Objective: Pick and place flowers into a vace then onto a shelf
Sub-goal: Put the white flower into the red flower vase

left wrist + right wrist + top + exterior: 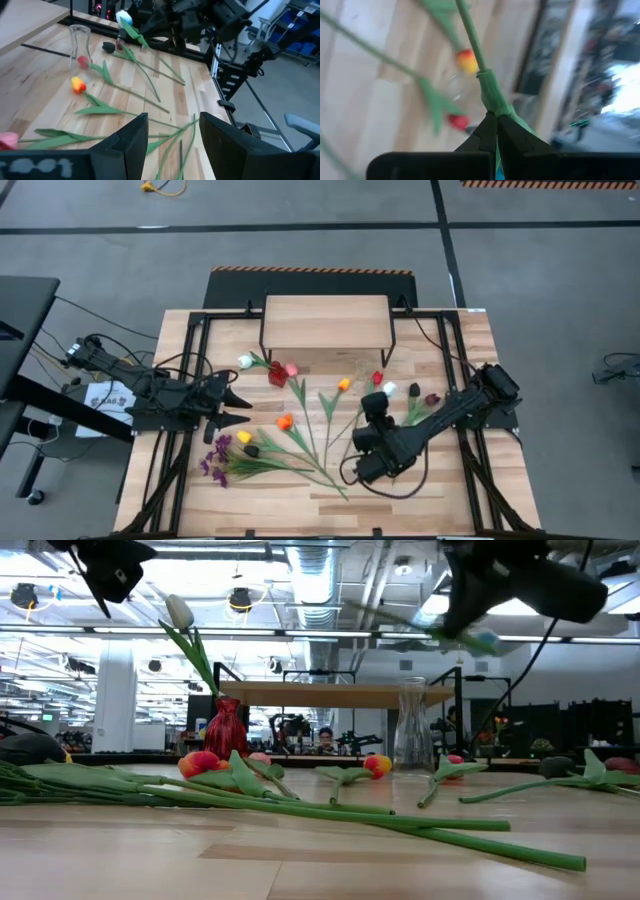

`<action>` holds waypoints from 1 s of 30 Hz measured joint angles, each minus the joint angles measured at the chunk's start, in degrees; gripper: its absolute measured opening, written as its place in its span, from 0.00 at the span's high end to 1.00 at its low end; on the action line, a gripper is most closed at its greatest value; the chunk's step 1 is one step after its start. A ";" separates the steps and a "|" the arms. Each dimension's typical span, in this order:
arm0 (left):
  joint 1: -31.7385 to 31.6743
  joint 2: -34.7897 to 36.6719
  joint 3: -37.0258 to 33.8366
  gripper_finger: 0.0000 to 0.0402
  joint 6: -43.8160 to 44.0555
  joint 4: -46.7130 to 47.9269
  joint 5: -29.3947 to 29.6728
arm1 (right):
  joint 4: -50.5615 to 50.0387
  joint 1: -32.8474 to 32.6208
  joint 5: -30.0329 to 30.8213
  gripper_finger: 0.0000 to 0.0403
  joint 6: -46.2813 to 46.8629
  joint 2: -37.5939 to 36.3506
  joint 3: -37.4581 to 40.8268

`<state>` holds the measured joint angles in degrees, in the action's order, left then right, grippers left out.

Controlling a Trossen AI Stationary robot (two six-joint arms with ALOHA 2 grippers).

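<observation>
right gripper (496, 131) pinched a light-blue tulip (124, 18) by its stem, lifted for the clear vase (411, 726) | left gripper (172, 131) spread, waiting above tabletop (450, 500)

shelf (326, 320) at table's far edge | flowers (300, 435) before it (scattered on table (470, 490))

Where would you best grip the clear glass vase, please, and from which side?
Around its narrow neck, level from the side: the clear glass vase stands upright and widens below, so a grip should seat there. The open left gripper is free; the right gripper holds a light blue tulip.
</observation>
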<state>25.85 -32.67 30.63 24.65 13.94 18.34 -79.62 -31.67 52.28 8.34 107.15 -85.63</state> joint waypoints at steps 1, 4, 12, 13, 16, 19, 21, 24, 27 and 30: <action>0.00 -0.65 0.00 0.58 -0.05 -0.71 -0.01 | 0.58 -0.40 2.31 1.00 -1.39 0.00 -0.17; 0.00 -3.39 0.00 0.58 -0.24 -3.39 -0.01 | 3.13 -1.32 8.29 1.00 -6.56 0.00 -0.62; 0.00 -12.03 0.00 0.58 -3.60 -14.74 0.14 | 15.23 -1.22 19.21 1.00 -20.74 -0.02 -2.39; 0.00 -13.11 0.00 0.58 -4.36 -16.44 0.28 | 17.59 -1.24 20.17 1.00 -23.56 -0.02 -2.40; 0.00 -15.90 0.00 0.58 -5.77 -21.70 0.48 | 24.89 -1.25 21.64 1.00 -32.17 -0.02 -2.40; -0.08 -18.43 0.00 0.58 -6.85 -26.14 0.84 | 31.23 -1.24 21.72 1.00 -40.75 -0.02 -2.40; -0.17 -19.98 0.00 0.58 -6.91 -28.53 2.16 | 35.21 -1.24 21.76 1.00 -46.33 -0.02 -2.40; -1.25 -22.11 0.00 0.58 -6.93 -31.26 2.94 | 41.21 -1.25 21.74 1.00 -54.25 -0.02 -2.40; -3.09 -24.14 0.00 0.58 -6.92 -33.91 1.93 | 47.19 -1.24 21.74 1.00 -61.40 -0.02 -2.40; -5.03 -26.27 0.00 0.58 -6.26 -37.27 -1.64 | 52.18 -1.23 21.58 1.00 -67.24 -0.02 -2.40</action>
<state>20.82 -58.93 30.63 18.39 -23.33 16.70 -27.44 -32.90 73.86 -58.90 107.13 -88.03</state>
